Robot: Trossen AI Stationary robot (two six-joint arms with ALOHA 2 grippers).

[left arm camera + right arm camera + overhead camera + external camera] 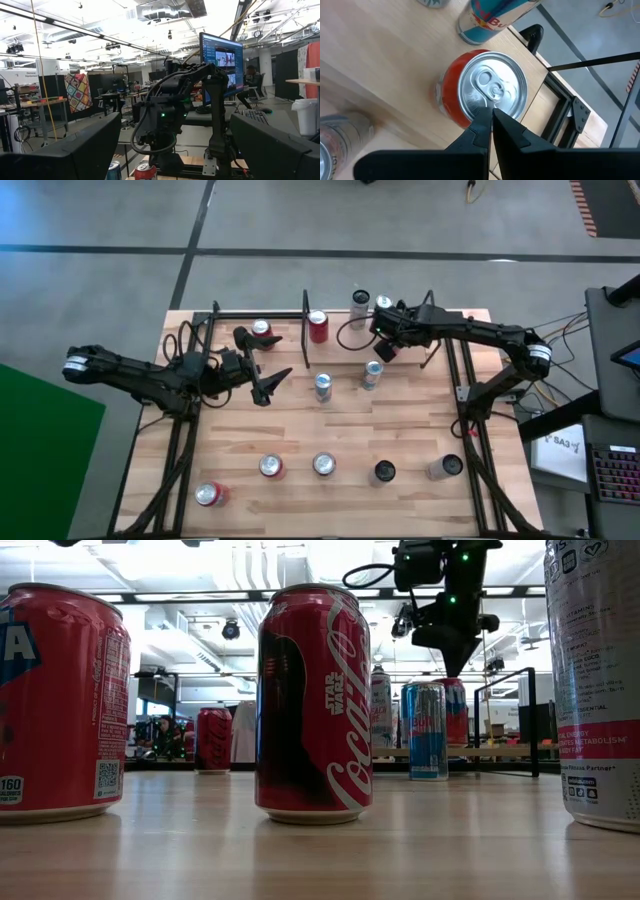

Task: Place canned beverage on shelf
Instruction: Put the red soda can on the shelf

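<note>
Top-down and wrist views of a two-arm can-shelving setup. The right gripper (pixel 491 114) hangs directly above a red can (pixel 482 87), fingers pressed together and holding nothing, tips just over the lid's pull tab. This can stands upright on the shelf (pixel 255 315), a blue can (pixel 492 17) near it. The left gripper (pixel 268 383) waits over the table near the shelf's front, fingers spread wide and empty. A can is judged rigid but thin-walled, smooth and somewhat slippery, heavy if full. The fingers should open and straddle the cylindrical wall around mid-height, squeezing moderately to avoid denting.
</note>
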